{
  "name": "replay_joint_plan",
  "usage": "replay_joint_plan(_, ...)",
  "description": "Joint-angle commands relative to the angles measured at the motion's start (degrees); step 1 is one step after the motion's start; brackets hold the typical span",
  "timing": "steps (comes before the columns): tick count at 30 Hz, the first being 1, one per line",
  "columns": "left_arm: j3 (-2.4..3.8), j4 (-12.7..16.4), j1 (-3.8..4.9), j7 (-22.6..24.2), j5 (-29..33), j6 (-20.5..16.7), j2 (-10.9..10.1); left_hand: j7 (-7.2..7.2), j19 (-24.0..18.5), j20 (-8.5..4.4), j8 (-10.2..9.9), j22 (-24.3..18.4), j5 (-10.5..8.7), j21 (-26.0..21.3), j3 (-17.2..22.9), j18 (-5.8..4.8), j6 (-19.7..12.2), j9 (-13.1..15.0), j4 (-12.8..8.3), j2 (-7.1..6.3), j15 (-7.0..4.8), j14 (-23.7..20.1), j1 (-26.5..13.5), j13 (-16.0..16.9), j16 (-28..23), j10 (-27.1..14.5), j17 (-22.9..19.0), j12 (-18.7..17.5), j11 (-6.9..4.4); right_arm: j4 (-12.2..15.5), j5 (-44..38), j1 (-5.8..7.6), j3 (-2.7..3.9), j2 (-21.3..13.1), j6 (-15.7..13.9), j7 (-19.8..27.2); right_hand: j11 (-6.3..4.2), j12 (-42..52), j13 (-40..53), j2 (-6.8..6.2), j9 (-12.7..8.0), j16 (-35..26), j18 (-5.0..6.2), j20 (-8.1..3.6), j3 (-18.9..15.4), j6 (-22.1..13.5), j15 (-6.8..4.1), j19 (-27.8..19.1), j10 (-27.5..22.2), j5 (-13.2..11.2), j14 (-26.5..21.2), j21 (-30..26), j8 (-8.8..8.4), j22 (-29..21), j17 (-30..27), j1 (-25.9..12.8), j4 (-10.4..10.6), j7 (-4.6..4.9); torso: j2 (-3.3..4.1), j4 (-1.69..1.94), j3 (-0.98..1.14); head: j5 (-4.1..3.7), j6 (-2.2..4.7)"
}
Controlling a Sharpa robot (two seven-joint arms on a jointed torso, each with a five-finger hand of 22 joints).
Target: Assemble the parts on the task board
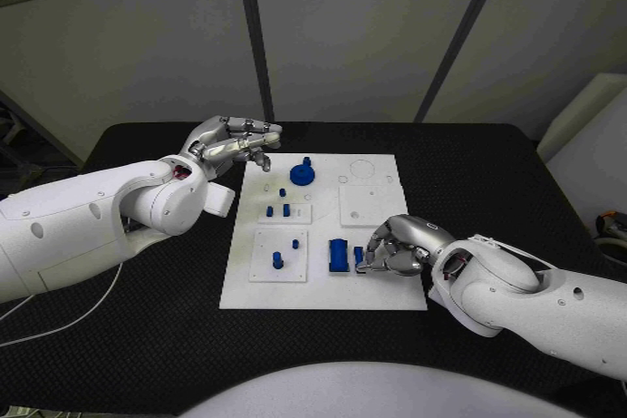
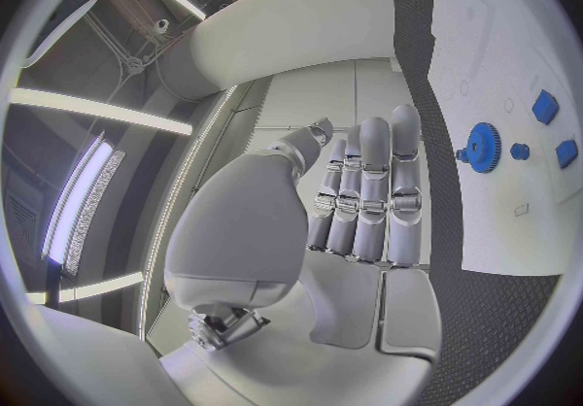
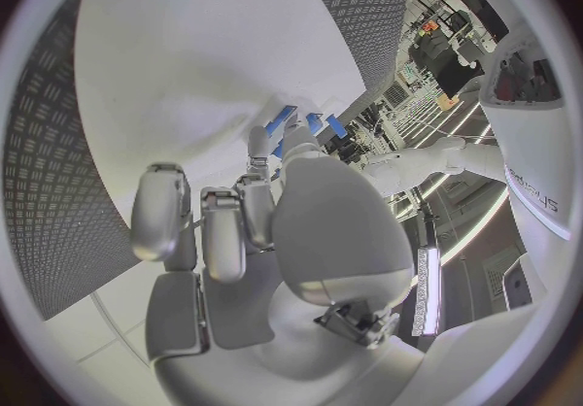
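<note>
Nearest to the robot's body is the right hand (image 1: 396, 246), low over the near part of the task board (image 1: 379, 291). Its fingers are curled down around a small blue part (image 1: 360, 255), and just beside that, on the side away from the palm, stands a bigger blue block (image 1: 339, 255). I think the fingertips pinch the small part, but the contact is hidden, so I cannot tell for sure if it is held.

Far from this hand, at the other end of the board, the left hand (image 1: 236, 139) hovers above the board's far corner. It holds nothing, and its fingers (image 2: 370, 192) lie straight and close together. Just beside it on the board sits a blue gear (image 1: 302, 174), and some small blue pegs (image 1: 278, 200) stand a little closer to the robot.

These parts look like hard plastic: light, stiff, and probably a bit slippery between metal fingers. Such a small piece is best taken by its two flat sides with the fingertips, kept upright for its slot.
</note>
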Motion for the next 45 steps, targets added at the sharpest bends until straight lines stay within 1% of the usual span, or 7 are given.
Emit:
replay_joint_plan(1, 0.04, 0.02, 0.04, 0.16, 0.06, 0.58, 0.08, -0.08, 0.00, 0.26, 0.35, -0.08, -0.12, -0.23, -0.25, -0.54, -0.31, -0.08, 0.04, 0.58, 0.10, -0.18, -0.20, 0.08, 0.29, -0.26, -0.07, 0.21, 0.02, -0.10, -0.83, 0.04, 0.00, 0.14, 0.88, -0.84, -0.09, -0.31, 3.88, 0.15, 0.06, 0.07, -0.68, -0.23, -0.03, 0.05, -0.28, 0.17, 0.28, 0.14, 5.32, -0.03, 0.25, 0.24, 11.71, 0.43, -0.28, -0.14, -0.03, -0.07, -0.03, 0.01, 0.07)
replay_joint_plan(16, 0.04, -0.01, -0.21, 0.19, 0.06, 0.56, 0.01, -0.08, 0.00, 0.26, 0.35, -0.08, -0.12, -0.23, -0.25, -0.54, -0.31, -0.08, 0.04, 0.58, 0.10, -0.18, -0.20, 0.08, 0.29, -0.26, -0.07, 0.21, 0.02, 1.39, 2.06, 0.05, 0.02, -1.14, -2.10, 1.65, 0.05, -1.16, 3.36, 0.62, -0.03, -0.14, -0.57, -0.22, -0.69, -0.38, -0.22, -0.15, -0.14, 2.36, 5.25, -0.44, 0.15, -0.19, 11.38, -0.34, 0.46, 0.07, -0.15, -0.07, 0.00, -0.23, 0.44)
replay_joint_plan(24, 0.03, -1.17, -0.40, 0.98, 0.13, 0.21, 0.36, -0.07, -0.37, 0.38, 0.49, -0.41, -0.15, -0.78, -0.67, -0.58, -0.51, -0.11, 0.37, 0.41, 0.23, -0.79, -0.45, 0.15, 0.03, -0.57, -0.22, 0.57, 0.08, -1.37, 23.59, 0.81, 0.08, -2.02, -0.55, 13.68, 1.89, -8.32, -1.41, 0.83, -1.41, -4.74, 1.24, 0.89, -1.62, -5.03, 1.20, -5.96, -4.45, 4.48, 3.50, -7.43, -2.74, -8.06, 4.49, 0.60, 0.50, 2.29, -0.66, -0.03, -0.33, -0.68, 1.37)
replay_joint_plan(29, 0.03, -2.84, -0.64, 1.83, 1.65, -0.36, 0.99, 0.04, -4.61, 0.98, 1.00, -2.46, -0.19, -4.42, -1.38, -0.66, -0.58, -0.10, 0.81, 0.41, 0.81, -5.11, -0.31, 0.30, -3.88, -0.90, -2.15, 1.38, 0.29, -7.51, 38.37, 2.34, 0.12, -0.25, 0.34, 22.87, 3.68, -29.94, -16.82, 1.86, -3.00, -19.51, 5.23, 2.49, -1.49, -8.24, 2.79, -19.57, -16.99, 6.19, -1.78, -26.08, -5.68, -27.30, -12.80, 4.04, -1.18, 4.23, -1.73, -0.29, -0.67, -0.68, 1.91)
replay_joint_plan(32, 0.03, -4.66, -0.82, 2.53, 3.41, -0.96, 1.76, 0.06, -7.39, 1.65, 1.44, -4.46, -0.23, -7.33, -2.11, -0.73, -0.49, -0.08, 1.31, 0.49, 1.38, -7.12, -0.48, -0.05, -7.93, -1.68, -4.34, 1.16, 0.58, -13.04, 48.79, 3.37, 0.42, 2.04, 1.23, 28.48, 5.17, -42.23, -26.45, 2.85, -4.43, -42.66, 5.72, 3.80, -0.59, -10.08, 4.29, -25.55, -24.84, 6.78, -12.19, -35.19, -7.48, -34.23, -35.00, 7.54, -2.25, 5.50, -2.40, -0.49, -0.96, -0.69, 2.36)
replay_joint_plan(41, 0.04, -10.92, -1.03, 5.10, 8.88, -3.12, 5.22, 0.06, -15.14, 5.23, 0.85, -15.44, -0.22, -19.19, -2.77, -0.56, -0.67, -0.35, 3.76, 0.38, 3.50, -6.69, -0.88, -3.72, -28.57, -0.06, -13.79, -4.92, 1.17, -25.28, 60.52, 4.10, 2.80, 8.72, 3.80, 35.65, 8.65, -59.84, -50.16, 4.05, -11.07, -62.93, 5.25, 8.67, 1.91, -9.82, 9.25, -34.40, -25.67, 6.93, -24.63, -52.16, -12.06, -44.90, -44.01, 11.55, -0.79, 7.79, -3.43, -0.76, -1.10, -0.92, 4.26)
replay_joint_plan(45, 0.04, -13.96, -1.08, 6.13, 10.70, -5.36, 7.29, -0.71, -21.41, 7.79, -1.78, -22.74, -0.22, -25.24, -3.61, -0.08, -1.97, -0.55, 4.54, -0.02, 6.07, -9.35, -0.27, -3.59, -39.27, -0.10, -17.72, -11.20, 2.95, -29.52, 63.45, 4.15, 3.15, 11.46, 4.28, 37.89, 9.80, -63.71, -58.70, 3.12, -14.65, -73.48, 5.97, 11.40, 2.80, -9.49, 11.40, -35.66, -24.76, 6.88, -26.70, -59.06, -14.64, -49.94, -51.98, 11.83, -0.62, 8.72, -3.70, -0.92, -0.98, -1.03, 5.54)
